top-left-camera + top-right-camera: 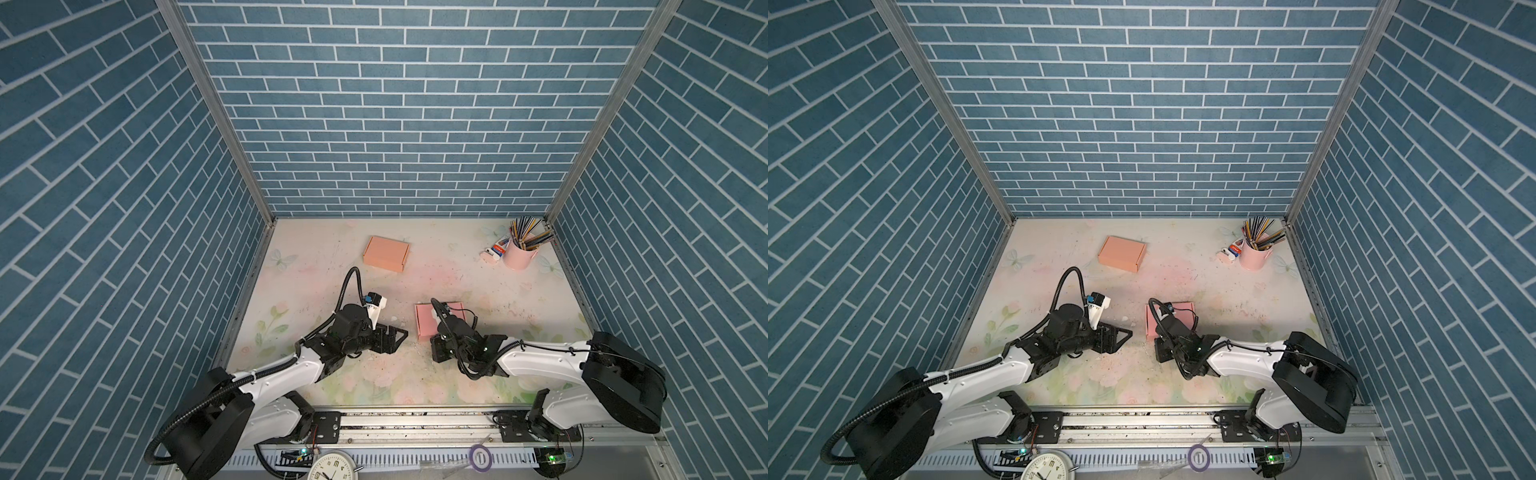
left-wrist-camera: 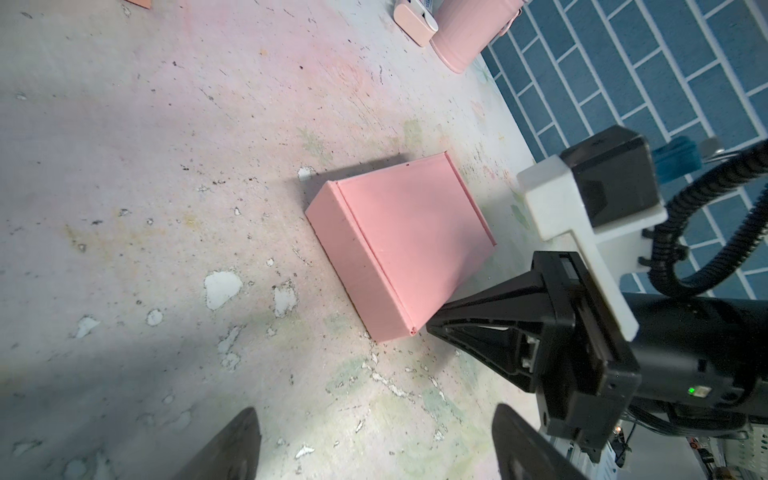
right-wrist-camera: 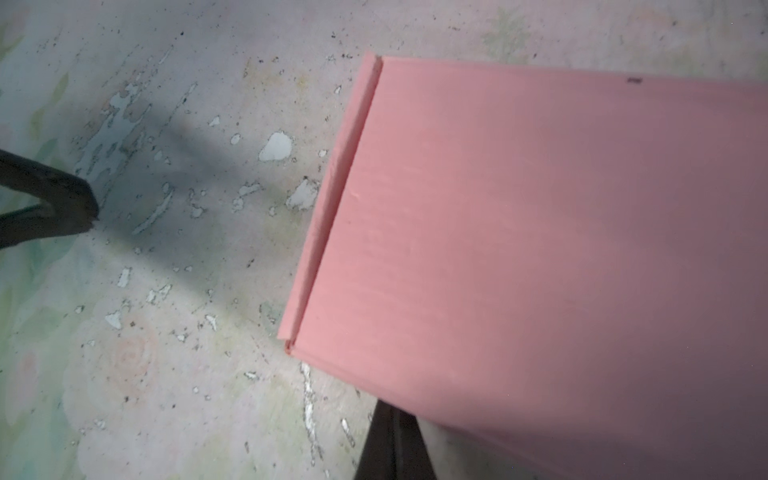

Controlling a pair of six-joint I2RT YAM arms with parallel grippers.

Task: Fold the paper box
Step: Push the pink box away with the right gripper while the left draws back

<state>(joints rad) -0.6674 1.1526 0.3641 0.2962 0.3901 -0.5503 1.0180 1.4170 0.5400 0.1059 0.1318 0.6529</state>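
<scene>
One pink box [image 1: 424,320] lies flat, lengthwise left to right.

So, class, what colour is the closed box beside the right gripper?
The box is plain pink, clearest in the left wrist view.

Top views high above table [image 1: 415,266]; both wrist views close on pink box [image 2: 415,232].

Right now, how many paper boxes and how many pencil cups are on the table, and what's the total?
Paper boxes: 2 (pink box, peach box)
Pencil cups: 1 (pink cup)
Total: 3
</scene>
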